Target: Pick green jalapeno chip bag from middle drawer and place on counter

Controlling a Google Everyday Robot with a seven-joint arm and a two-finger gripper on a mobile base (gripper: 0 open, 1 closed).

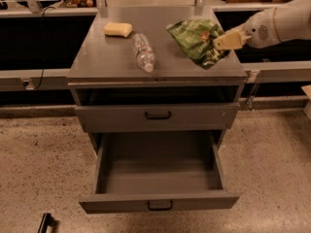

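Over the right edge of the counter (pixel 107 59), we note the gripper (pixel 220 42) pinching the green jalapeno chip bag (pixel 193 37); its lettering is illegible to us.

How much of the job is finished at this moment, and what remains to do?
Done: the chip bag is out of the open drawer, whose floor is bare. In hand: the gripper pinches the bag over the right side of the counter. Left: set the bag down and let go.
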